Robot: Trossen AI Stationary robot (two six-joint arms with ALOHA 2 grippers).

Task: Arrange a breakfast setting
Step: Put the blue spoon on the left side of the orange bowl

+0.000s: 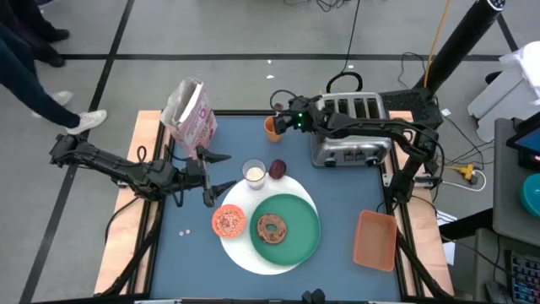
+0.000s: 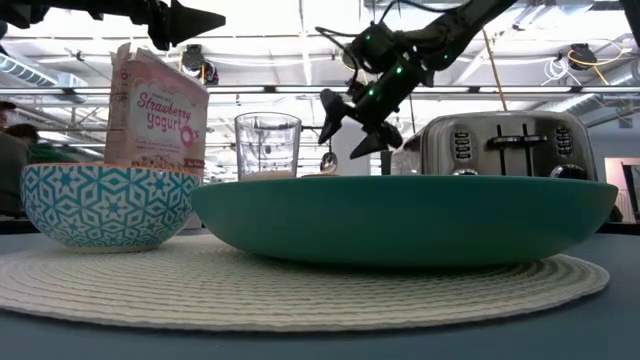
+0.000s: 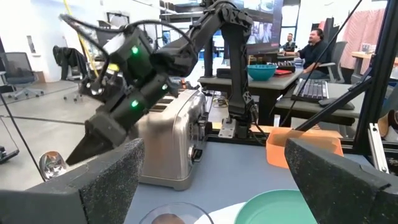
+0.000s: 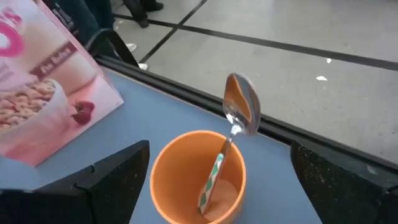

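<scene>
A: How is the spoon (image 4: 239, 115) set?
B: It is stood in the orange cup (image 4: 198, 180) at the table's far edge, handle down, bowl tilted upward.
A: And what is hidden?
B: Nothing of the spoon; its handle tip is in view inside the cup. The right gripper (image 1: 281, 121) is held open above it; the left gripper (image 1: 221, 172) is spread open beside the glass (image 1: 253, 172), in which milk is seen.

Bagel (image 1: 272, 226) on green plate (image 1: 297, 247), mat (image 1: 245, 250) beneath

Robotics lab, framed test table (image 1: 169, 253), taped concrete floor (image 1: 253, 34), computer desks (image 3: 311, 93), seated person (image 3: 317, 40)
</scene>
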